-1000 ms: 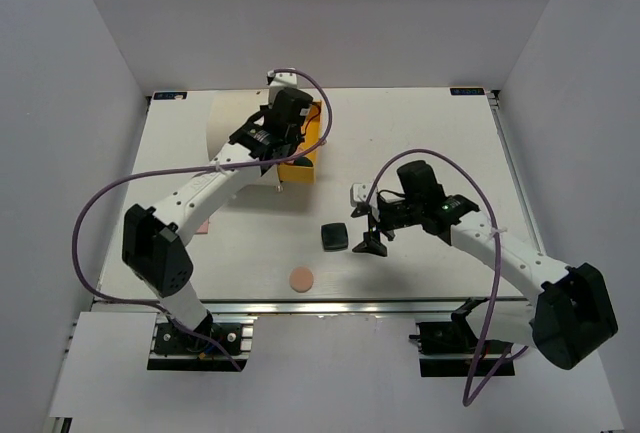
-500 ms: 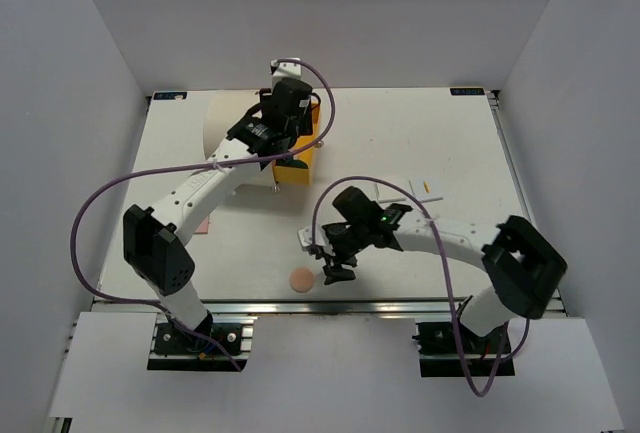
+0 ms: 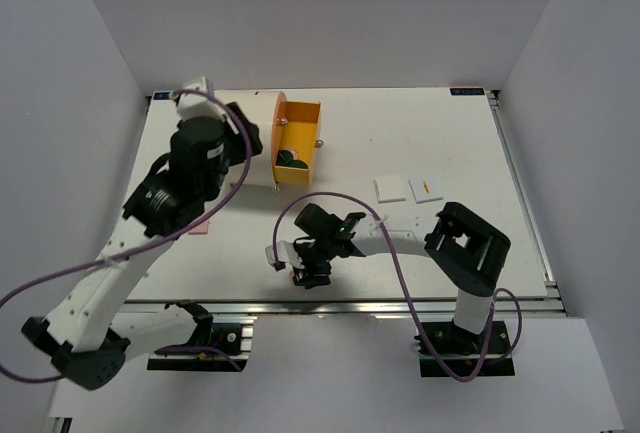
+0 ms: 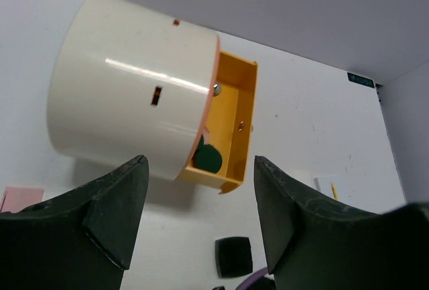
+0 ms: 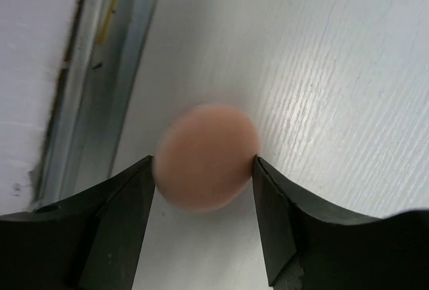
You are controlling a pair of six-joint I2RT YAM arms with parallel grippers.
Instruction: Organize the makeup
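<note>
Your right gripper (image 5: 201, 176) has swung down over the peach disc (image 5: 206, 156), fingers straddling it, touching, not clamped; your left gripper (image 4: 194, 209) retreats, wide open.

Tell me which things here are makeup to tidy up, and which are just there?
Makeup to tidy:
peach disc, between the right gripper fingers
dark green disc in the drawer
dark square compact
white tiles
pink pad

Just there:
cream cylinder
orange drawer
table

peach disc (image 5: 208, 156) filling right pincer (image 5: 202, 226) gap, table rail (image 5: 100, 69) close beside
</note>
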